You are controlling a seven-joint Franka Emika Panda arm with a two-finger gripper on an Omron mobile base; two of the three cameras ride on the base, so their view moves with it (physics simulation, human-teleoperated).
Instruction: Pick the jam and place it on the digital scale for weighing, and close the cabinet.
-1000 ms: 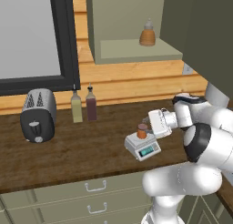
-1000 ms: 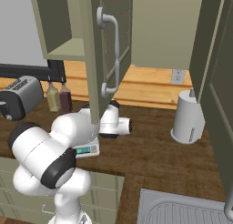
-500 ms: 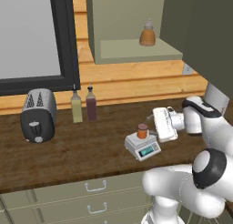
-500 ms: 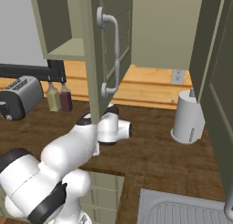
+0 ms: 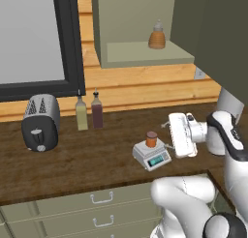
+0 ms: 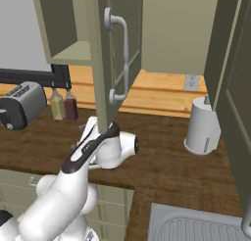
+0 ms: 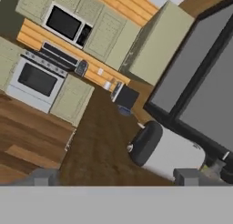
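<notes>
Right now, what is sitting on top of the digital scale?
The jam stands upright on the digital scale, with the open gripper apart beside it. The jar covers the plate's middle, so that patch cannot be seen.

Even, flat rendered light, soft faint shadows, no glare; hand view soft and slightly blurred
</notes>
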